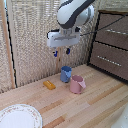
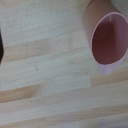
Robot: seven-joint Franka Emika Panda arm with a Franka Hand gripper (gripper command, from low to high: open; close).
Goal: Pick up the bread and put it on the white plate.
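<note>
Robot arm bent downward, gripper [image 1: 61, 51] hanging high above the blue cup [image 1: 65, 74], fingers apart and empty, toast [image 1: 49, 85] beside cup on table [image 1: 95, 107]

Pale plank worktable [image 1: 95, 107] carries 4 things: toast [image 1: 49, 85] lying flat, blue cup [image 1: 65, 74] w/ pink cup [image 1: 77, 84] just beside it, white crockery [image 1: 20, 117] near front edge, exterior view's left.

toast [image 1: 49, 85] on worktop [image 1: 95, 107], exterior view's left of two touching cups [image 1: 72, 80] | plate [image 1: 20, 116] near front-left corner | claw [image 1: 61, 51] above cups
</note>
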